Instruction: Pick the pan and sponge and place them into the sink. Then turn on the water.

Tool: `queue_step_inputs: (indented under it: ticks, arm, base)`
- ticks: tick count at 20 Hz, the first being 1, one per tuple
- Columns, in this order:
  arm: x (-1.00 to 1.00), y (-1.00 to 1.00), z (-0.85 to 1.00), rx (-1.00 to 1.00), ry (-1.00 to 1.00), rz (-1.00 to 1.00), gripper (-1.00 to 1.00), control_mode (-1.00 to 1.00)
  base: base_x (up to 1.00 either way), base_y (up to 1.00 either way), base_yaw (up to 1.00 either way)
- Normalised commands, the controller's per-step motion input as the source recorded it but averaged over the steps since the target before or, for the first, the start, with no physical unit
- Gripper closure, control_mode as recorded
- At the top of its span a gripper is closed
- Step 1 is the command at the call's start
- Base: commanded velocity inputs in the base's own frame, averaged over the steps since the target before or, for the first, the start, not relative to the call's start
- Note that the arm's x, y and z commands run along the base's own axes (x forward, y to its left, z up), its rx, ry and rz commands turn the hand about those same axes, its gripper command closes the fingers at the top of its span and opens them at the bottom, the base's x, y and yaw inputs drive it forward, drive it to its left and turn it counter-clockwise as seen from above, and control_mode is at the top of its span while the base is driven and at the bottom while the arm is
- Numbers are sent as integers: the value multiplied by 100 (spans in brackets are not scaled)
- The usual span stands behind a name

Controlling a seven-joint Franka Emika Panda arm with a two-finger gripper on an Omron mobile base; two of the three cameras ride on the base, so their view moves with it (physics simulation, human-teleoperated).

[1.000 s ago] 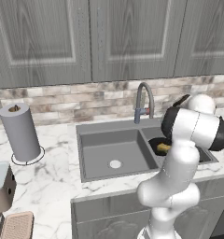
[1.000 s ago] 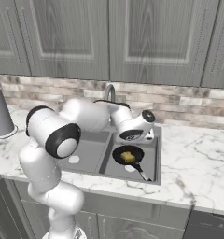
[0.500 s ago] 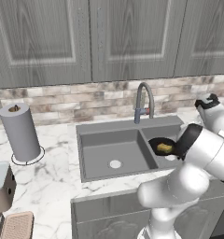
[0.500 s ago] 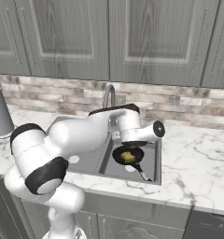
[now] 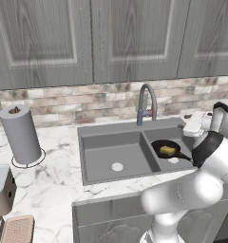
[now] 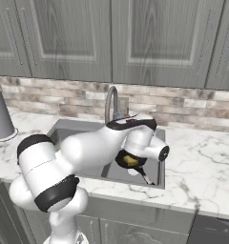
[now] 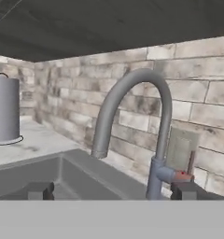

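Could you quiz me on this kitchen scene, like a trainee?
1. True or false: the pan lies in the sink's right basin.
2. What sits inside the pan? A) sponge B) cup C) fork
3. Fill in: the faucet spout shows no ____ running.

Key: 1 true; 2 A; 3 water. The gripper, seen in the hand view, stands open facing the faucet, its fingertips well apart and empty.
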Motion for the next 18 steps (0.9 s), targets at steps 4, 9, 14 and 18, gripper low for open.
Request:
queue_step_inputs:
  ticks: [4,9,14,18]
  arm:
    - [48,29,68,-4,-46,15,-100,-100]
    - [30,38,2,-4,-22,4,-100,-100]
    - [10,16,0,-3,-10,0,-100,-100]
    - [42,0,13,0,0,0,-100,-100]
  base:
    - [0,0,0]
    - [0,0,0]
    - [0,0,0]
    - [0,0,0]
